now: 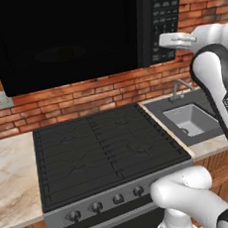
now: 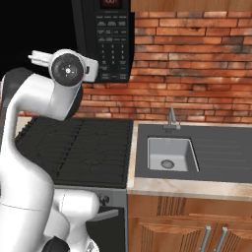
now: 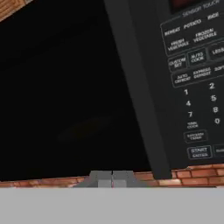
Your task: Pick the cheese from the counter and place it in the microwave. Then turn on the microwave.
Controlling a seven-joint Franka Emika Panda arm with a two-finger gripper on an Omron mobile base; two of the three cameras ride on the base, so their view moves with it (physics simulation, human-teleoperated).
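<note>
Black and closed, the microwave (image 1: 73,35) hung above the stovetop (image 1: 105,152), its door shut, so whether the cheese lay inside could not be told. The gripper (image 3: 112,178), fingers pressed together and holding nothing, was raised just before the microwave's lower edge, left of its button panel (image 3: 197,87). That posture suited having just pushed the door shut, probably the last step done.
</note>
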